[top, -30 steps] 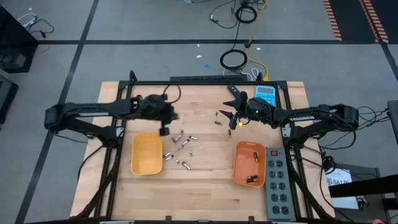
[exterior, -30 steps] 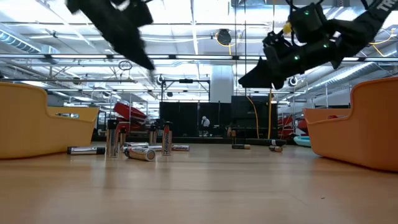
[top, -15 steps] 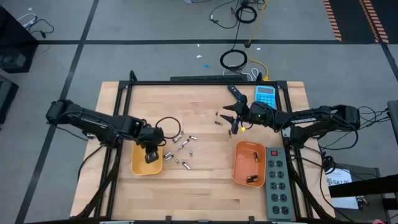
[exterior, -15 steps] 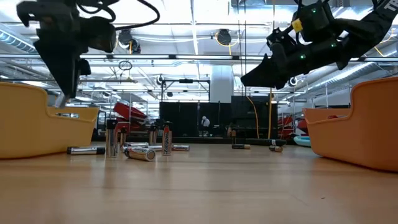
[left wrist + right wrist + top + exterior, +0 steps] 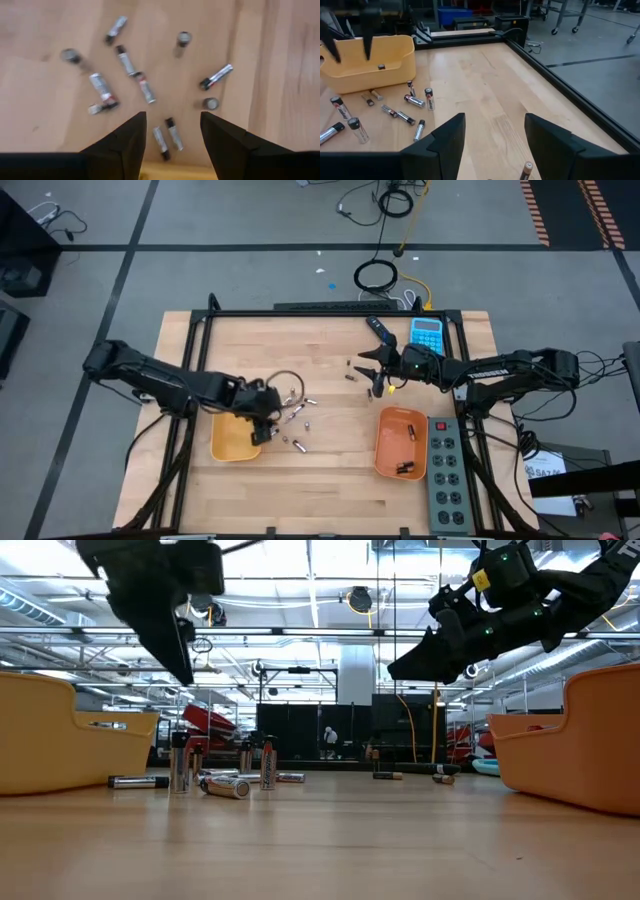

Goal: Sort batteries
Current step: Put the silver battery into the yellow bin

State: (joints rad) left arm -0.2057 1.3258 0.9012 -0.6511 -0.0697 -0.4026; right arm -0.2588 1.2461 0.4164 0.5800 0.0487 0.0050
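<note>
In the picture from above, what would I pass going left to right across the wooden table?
Yellow tray → left gripper, open, at that tray's right edge → cluster of batteries → right gripper, open, near the table's far side → orange tray → grey power strip.

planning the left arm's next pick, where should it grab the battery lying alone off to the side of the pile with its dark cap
Grip the small silvery cylinder battery with the dark end across its middle, coming straight down from above. It lies flat on the wooden table, apart from the others, so the open left tool should probably turn until its fingers straddle the long axis.
</note>
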